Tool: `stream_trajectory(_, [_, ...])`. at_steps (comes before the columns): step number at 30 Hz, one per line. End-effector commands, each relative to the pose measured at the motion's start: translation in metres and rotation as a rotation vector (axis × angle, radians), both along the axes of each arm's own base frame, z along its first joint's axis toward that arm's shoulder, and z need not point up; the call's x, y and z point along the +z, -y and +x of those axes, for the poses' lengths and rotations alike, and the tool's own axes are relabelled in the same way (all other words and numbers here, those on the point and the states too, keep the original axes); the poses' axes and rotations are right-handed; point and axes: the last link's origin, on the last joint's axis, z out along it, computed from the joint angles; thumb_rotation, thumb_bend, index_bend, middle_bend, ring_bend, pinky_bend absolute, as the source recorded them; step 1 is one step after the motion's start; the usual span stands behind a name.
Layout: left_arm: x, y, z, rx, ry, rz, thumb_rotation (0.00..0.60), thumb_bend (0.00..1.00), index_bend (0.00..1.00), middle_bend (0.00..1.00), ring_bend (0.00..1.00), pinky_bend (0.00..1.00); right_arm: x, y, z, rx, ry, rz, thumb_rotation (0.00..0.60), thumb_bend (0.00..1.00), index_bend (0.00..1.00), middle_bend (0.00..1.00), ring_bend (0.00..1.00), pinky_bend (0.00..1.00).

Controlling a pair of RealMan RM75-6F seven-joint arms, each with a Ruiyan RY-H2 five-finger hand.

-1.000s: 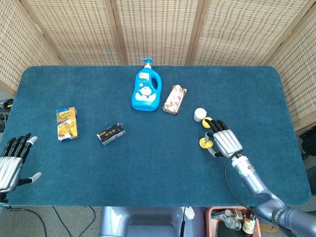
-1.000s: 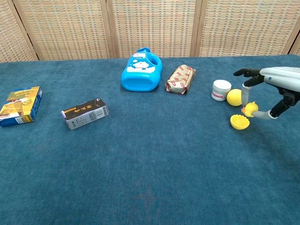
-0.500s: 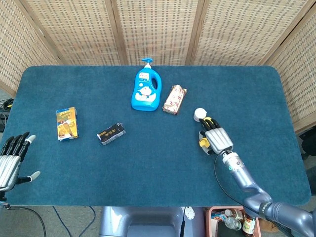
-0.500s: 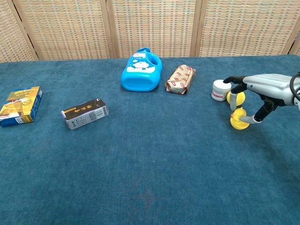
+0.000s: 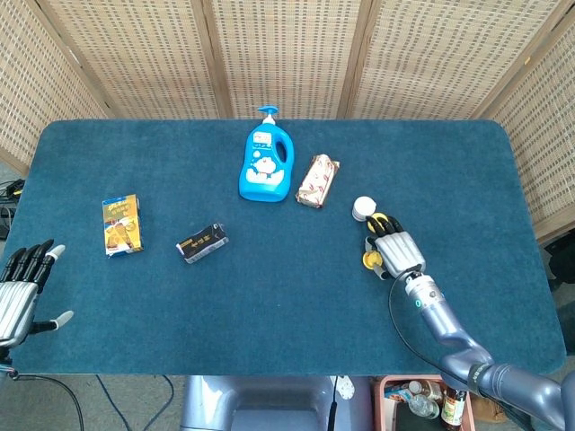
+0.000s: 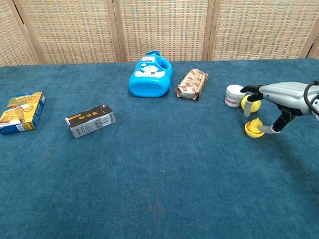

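1. Head view: the right hand (image 5: 398,251) lies palm down over small yellow pieces (image 5: 369,260) on the blue table (image 5: 287,305), just below a white jar (image 5: 363,208). Its fingers reach toward the jar; whether they grip the yellow pieces cannot be told from above.
2. Head view: the left hand (image 5: 20,292) hovers at the table's near left edge, fingers spread and holding nothing. Nearest to it is a yellow-and-blue box (image 5: 121,224).
3. Head view: a dark box (image 5: 202,241) lies to the right of that box; a blue bottle (image 5: 265,167) and a wrapped packet (image 5: 318,180) lie side by side at the far middle.
4. Chest view: the right hand (image 6: 279,99) arches over a yellow ball (image 6: 248,102) and a yellow cup-shaped piece (image 6: 253,128). One fingertip comes down beside the ball, the thumb reaches the cup-shaped piece; the fingers are apart, nothing lifted.
5. Chest view: the white jar (image 6: 233,95) stands just left of the ball, touching or nearly so.
6. Chest view: the left hand does not show.
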Motion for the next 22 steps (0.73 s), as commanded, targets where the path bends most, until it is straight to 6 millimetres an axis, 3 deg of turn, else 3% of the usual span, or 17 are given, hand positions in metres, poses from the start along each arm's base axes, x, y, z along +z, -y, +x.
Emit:
stream_trajectory(1, [0.000,0.000,0.000,0.000,-0.001,0.000,0.600,0.00,0.00,0.00,0.00,0.00,0.000,-0.001,0.000,0.002,-0.005,0.004,0.600,0.21,0.19,0.00,0.00,0.00])
stream_trajectory(6, [-0.001,0.000,0.000,0.001,0.000,-0.002,0.600,0.00,0.00,0.00,0.00,0.00,0.006,-0.004,0.004,0.019,0.006,-0.011,0.600,0.15,0.10,0.00,0.00,0.00])
stream_trajectory(12, [0.001,0.000,0.000,0.002,0.007,0.000,0.600,0.00,0.00,0.00,0.00,0.00,0.041,-0.024,0.006,0.054,0.071,-0.102,0.600,0.13,0.08,0.00,0.00,0.00])
stream_trajectory(16, [0.001,0.000,0.000,-0.004,0.010,0.000,0.600,0.00,0.00,0.00,0.00,0.00,0.077,-0.064,-0.010,0.065,0.086,-0.173,0.600,0.01,0.01,0.00,0.00,0.00])
stream_trajectory(20, [-0.002,0.002,0.000,-0.006,0.019,-0.012,0.600,0.00,0.00,0.00,0.00,0.00,0.107,-0.112,-0.040,0.017,0.088,-0.263,0.600,0.00,0.00,0.00,0.00,0.00])
stream_trajectory(22, [-0.003,0.004,0.000,-0.006,0.023,-0.012,0.600,0.00,0.00,0.00,0.00,0.00,0.114,-0.127,-0.051,-0.007,0.091,-0.306,0.600,0.00,0.00,0.00,0.00,0.00])
